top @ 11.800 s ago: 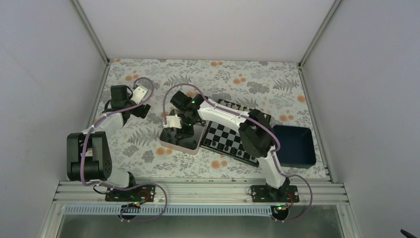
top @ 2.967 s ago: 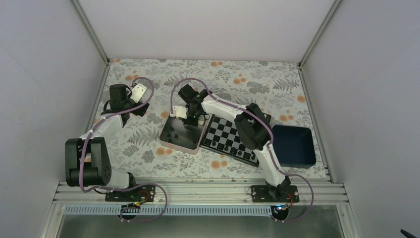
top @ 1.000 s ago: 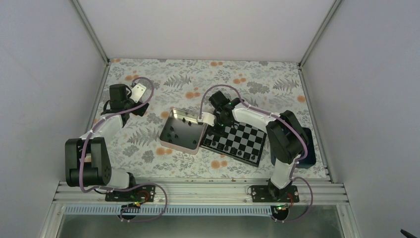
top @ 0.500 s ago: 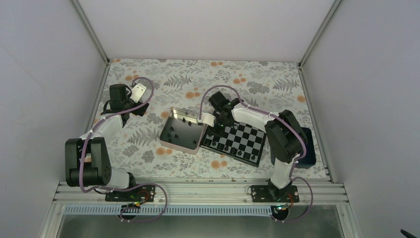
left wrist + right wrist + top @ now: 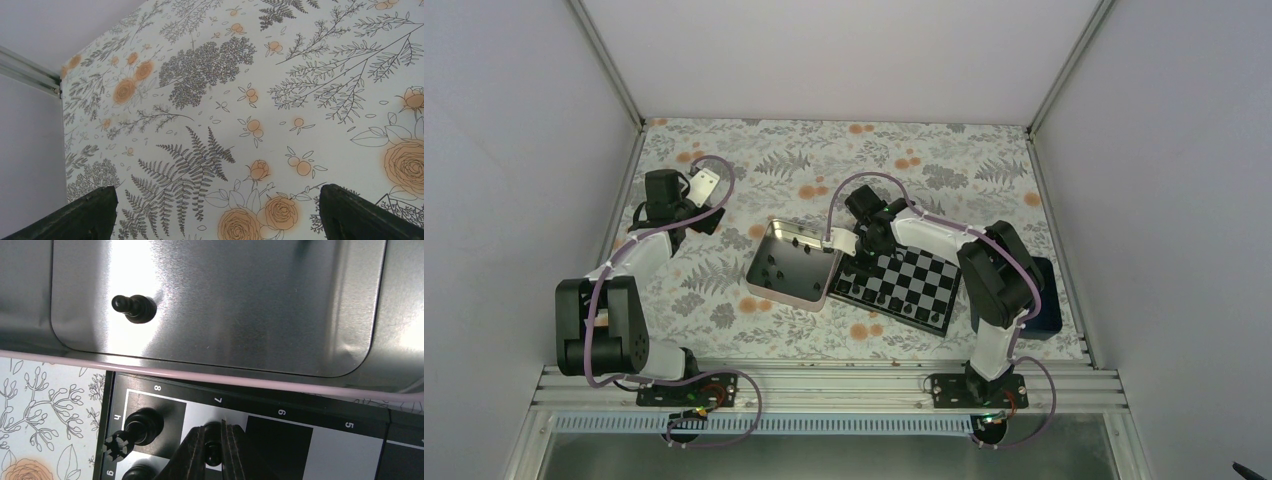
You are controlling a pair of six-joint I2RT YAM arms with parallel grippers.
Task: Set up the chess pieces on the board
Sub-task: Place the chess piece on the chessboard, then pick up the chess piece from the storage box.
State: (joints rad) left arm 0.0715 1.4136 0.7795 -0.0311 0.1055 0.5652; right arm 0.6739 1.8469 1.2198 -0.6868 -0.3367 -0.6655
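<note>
One board (image 5: 921, 272), one tin (image 5: 802, 272), one blue tray (image 5: 1051, 300); chess pieces (image 5: 144, 426) too small to count

In the right wrist view the right gripper (image 5: 214, 432) runs off the bottom edge, and its fingers (image 5: 192, 454) cover most of the piece (image 5: 213, 452) pinched between them. A second piece (image 5: 136, 472) is cut by that edge; tin (image 5: 250, 315) and board (image 5: 310, 440) spill past the frame. The left gripper (image 5: 216, 190) shows only two finger ends. From above, pieces (image 5: 882, 297) are too small to identify; the right arm (image 5: 994, 285) hides part of the tray (image 5: 1051, 300).
</note>
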